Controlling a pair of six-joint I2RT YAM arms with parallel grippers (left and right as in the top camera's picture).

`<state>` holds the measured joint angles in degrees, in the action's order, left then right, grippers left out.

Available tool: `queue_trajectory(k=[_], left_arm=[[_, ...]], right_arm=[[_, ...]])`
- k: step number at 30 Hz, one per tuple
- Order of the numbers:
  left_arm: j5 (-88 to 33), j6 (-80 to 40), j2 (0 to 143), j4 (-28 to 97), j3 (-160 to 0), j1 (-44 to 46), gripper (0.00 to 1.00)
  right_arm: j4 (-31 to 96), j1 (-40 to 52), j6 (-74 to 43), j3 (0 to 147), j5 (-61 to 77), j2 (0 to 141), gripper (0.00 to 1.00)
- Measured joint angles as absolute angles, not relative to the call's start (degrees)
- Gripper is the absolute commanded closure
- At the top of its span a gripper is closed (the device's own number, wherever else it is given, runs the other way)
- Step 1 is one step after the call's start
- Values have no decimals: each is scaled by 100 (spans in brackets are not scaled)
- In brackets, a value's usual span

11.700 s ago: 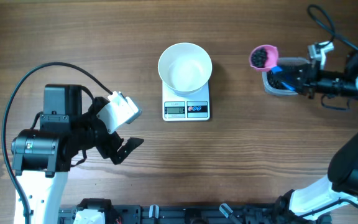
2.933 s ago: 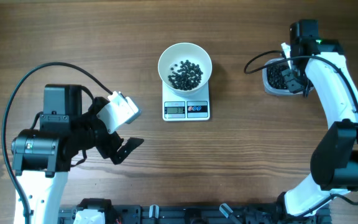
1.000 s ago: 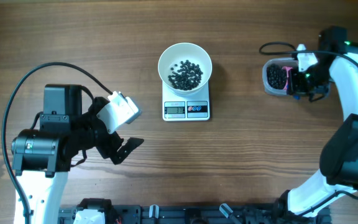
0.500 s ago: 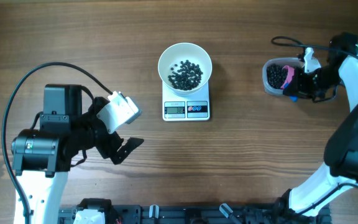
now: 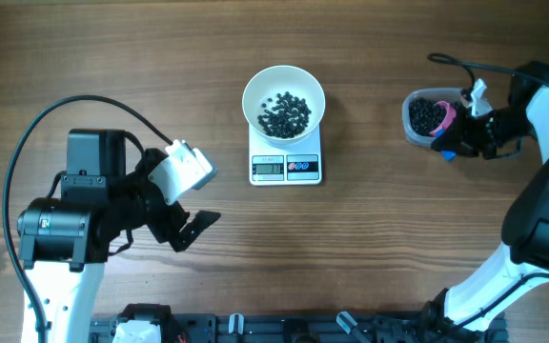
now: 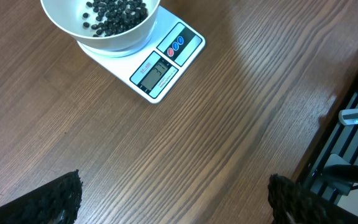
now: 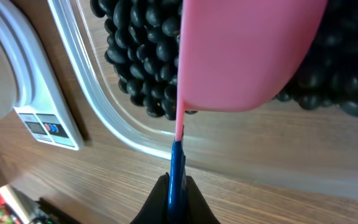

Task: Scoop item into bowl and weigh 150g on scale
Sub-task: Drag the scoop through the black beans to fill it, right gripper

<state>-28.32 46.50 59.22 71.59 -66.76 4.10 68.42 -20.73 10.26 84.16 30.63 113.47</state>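
Some tiny black beans (image 5: 284, 115) in round white bowl (image 5: 254, 88) on flat white scale (image 5: 286, 169); readout illegible, 150g unconfirmed. Right gripper (image 7: 173, 199) clamps pink plastic scoop (image 7: 241, 56); left gripper (image 6: 174, 198) wide, empty.

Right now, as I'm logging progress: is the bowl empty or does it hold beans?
Partly filled. The bowl on the scale holds a loose pile of black beans, with white wall showing around it.

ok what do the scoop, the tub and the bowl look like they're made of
The scoop looks like plastic: opaque pink, matte, with a thin moulded edge. The tub seems to be clear glossy plastic, since the beans show through its wall. The bowl is smooth plain white, ceramic or plastic; the pictures leave that open.
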Motion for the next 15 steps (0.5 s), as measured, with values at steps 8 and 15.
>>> queue_trajectory(k=[8,15], left_arm=[[-2832,4650,5922,7159,-6676,410,0],[-2832,4650,5922,7159,-6676,410,0]], right_arm=[[6921,-2287,1052,8416,3544,11303,96],[6888,-2320,1063,8416,3870,11292,96]])
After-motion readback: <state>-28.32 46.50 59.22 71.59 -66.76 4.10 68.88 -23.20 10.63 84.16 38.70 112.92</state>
